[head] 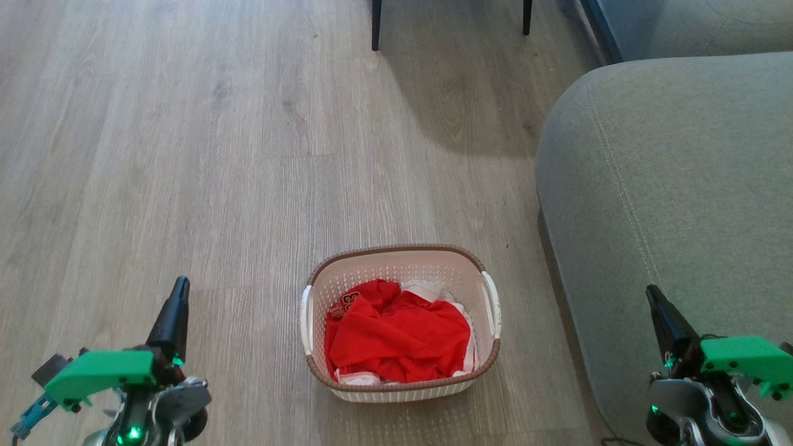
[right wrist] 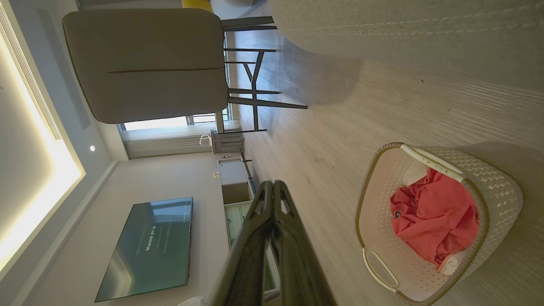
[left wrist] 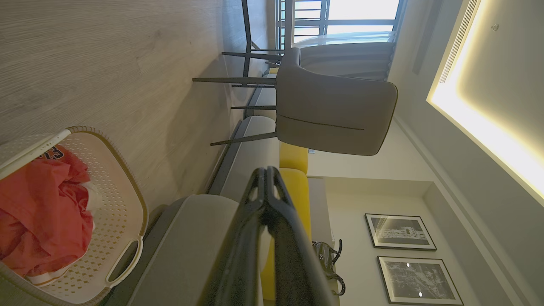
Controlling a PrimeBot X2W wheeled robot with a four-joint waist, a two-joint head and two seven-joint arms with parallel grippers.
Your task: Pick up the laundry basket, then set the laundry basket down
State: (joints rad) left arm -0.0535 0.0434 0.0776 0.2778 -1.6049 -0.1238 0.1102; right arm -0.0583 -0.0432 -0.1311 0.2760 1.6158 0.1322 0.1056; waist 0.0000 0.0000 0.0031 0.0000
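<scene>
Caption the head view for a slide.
White perforated plastic basket with red clothes on wooden floor between left gripper and right gripper.

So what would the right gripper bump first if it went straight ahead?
Probably the corner of the grey sofa, or the chair beyond it.

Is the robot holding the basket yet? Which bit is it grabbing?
Nothing is held. The left pincer and right pincer are both shut on nothing, off to either side of the laundry basket, which sits on the floor.
</scene>
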